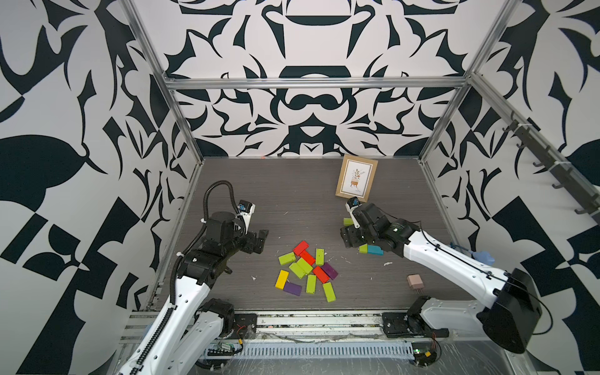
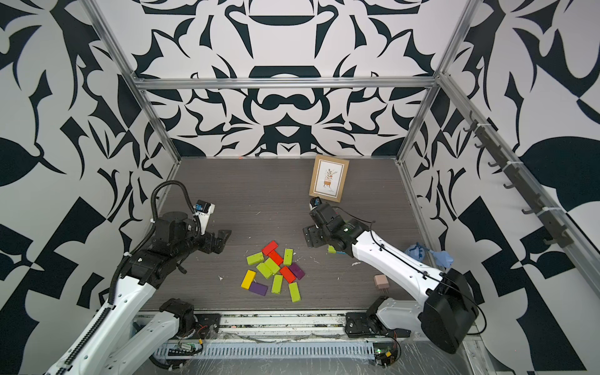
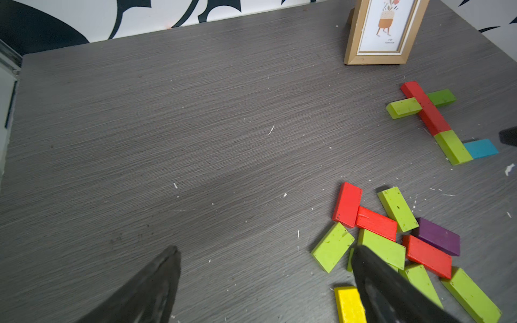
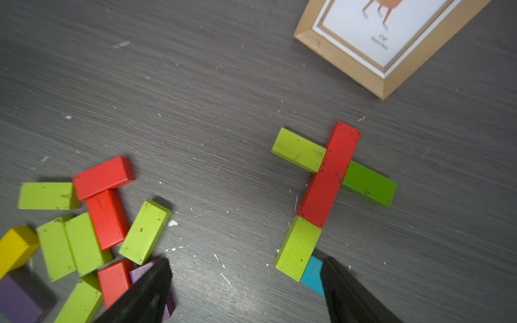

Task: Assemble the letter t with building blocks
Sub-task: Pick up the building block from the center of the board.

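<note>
Grey desk [image 1: 292,201] in patterned cell: loose building blocks [image 1: 305,269] heaped centrally, t-shaped layout [image 4: 327,179] beside picture frame [image 4: 391,42].
Likely light, rigid, slick-painted; best pinched across the long edges. Spread wide beside the heap, left end effector [image 3: 267,249]; spread and empty, right end effector [image 4: 246,260], angled down by the teal block [image 4: 312,275] at the t's foot.
</note>
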`<state>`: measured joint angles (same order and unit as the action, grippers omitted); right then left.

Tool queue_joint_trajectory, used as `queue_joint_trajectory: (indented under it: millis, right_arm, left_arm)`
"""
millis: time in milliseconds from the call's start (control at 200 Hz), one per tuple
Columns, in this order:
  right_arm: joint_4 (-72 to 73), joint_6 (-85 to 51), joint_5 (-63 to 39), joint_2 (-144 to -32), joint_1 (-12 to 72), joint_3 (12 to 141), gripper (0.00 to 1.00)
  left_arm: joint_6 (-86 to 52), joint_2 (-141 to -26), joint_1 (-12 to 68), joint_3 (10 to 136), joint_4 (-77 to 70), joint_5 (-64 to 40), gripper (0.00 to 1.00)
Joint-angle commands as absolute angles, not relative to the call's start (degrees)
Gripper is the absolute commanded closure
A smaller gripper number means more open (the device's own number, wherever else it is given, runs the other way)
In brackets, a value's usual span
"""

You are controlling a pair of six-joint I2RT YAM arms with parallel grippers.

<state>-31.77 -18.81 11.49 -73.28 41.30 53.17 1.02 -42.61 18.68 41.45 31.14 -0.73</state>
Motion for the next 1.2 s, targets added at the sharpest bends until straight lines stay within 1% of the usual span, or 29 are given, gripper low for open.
queue_joint_trajectory:
  millis: [0, 140, 330, 650, 830, 1135, 1195]
  right_arm:
    - [-34.7, -25.8, 18.4, -76.3, 44.7, 55.1, 0.15]
    - [-35.9, -30.1, 20.5, -80.6, 48.1, 57.2, 0.16]
    - [-33.1, -33.8, 20.1, -85.5, 50.8, 58.0, 0.18]
    - [-30.2, -39.3, 21.3, -94.7, 54.7, 61.7, 0.25]
    - [-28.3, -42.1, 20.8, -97.5, 56.9, 62.0, 0.29]
    - [-26.6, -45.3, 19.8, -101.2, 59.8, 62.8, 0.32]
    - [-26.4, -46.0, 19.6, -101.5, 60.0, 62.7, 0.34]
  left_arm:
    - [0.2, -42.5, 18.8, 41.7, 31.9, 2.2, 0.01]
    - [0.3, -42.8, 18.8, 41.8, 32.0, 2.5, 0.0]
    - [0.3, -42.5, 18.8, 41.7, 32.0, 2.7, 0.0]
    - [0.2, -41.9, 18.8, 41.5, 31.9, 3.3, 0.0]
    - [-0.4, -41.7, 18.8, 41.6, 32.0, 3.3, 0.0]
    - [-0.7, -42.4, 18.8, 41.8, 32.1, 3.3, 0.0]
    - [-0.8, -42.2, 18.8, 41.8, 32.0, 3.3, 0.0]
